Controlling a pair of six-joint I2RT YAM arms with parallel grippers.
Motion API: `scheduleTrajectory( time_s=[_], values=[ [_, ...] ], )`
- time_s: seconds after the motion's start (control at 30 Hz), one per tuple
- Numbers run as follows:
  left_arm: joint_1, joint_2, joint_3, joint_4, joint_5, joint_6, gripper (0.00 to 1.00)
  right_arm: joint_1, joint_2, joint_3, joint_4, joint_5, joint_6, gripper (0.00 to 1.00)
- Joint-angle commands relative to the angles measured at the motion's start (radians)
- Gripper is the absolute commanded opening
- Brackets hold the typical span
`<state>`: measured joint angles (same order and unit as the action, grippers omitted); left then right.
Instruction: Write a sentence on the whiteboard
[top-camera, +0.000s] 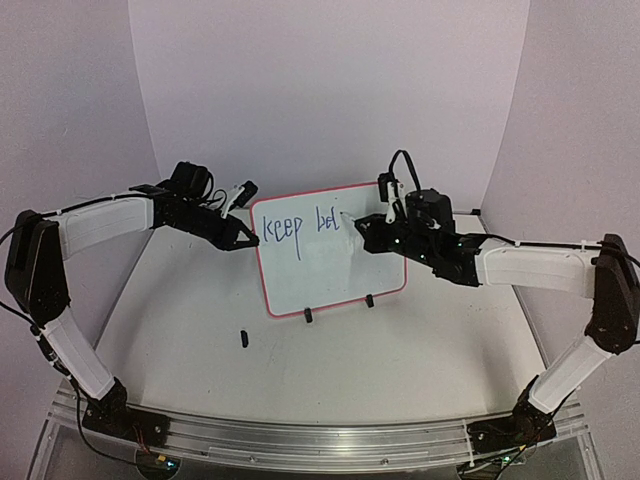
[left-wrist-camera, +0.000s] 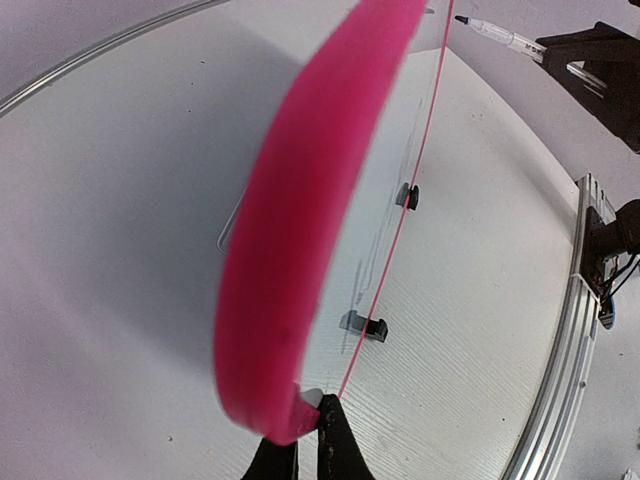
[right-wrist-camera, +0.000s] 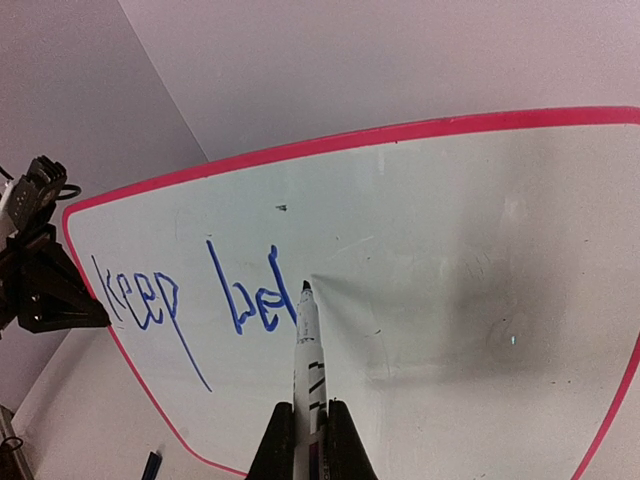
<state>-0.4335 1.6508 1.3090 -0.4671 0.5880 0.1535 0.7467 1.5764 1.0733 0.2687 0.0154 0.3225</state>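
Note:
The whiteboard stands upright on two black clip feet at the table's middle, red-bordered. Blue writing on it reads "keep bel", also clear in the right wrist view. My left gripper is shut on the board's left edge. My right gripper is shut on a white marker, whose dark tip is at the board surface just right of the "l". The marker also shows in the left wrist view.
A small dark marker cap lies on the table left of the board's feet. A metal rail runs along the near table edge. White walls close in the back and sides.

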Motion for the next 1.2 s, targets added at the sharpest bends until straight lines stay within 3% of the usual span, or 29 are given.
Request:
scheduleTrajectory(
  time_s=[0.0, 0.8, 1.17],
  values=[
    [-0.037, 0.048, 0.0, -0.072, -0.068, 0.057, 0.0, -0.004, 0.02, 0.034, -0.002, 0.034, -0.001, 0.0],
    [-0.04, 0.045, -0.001, -0.071, -0.067, 0.056, 0.0, -0.004, -0.033, -0.081, -0.019, 0.014, 0.072, 0.0],
    [-0.04, 0.046, -0.001, -0.072, -0.071, 0.057, 0.0, -0.004, -0.064, -0.023, 0.009, -0.036, 0.029, 0.0]
  ],
)
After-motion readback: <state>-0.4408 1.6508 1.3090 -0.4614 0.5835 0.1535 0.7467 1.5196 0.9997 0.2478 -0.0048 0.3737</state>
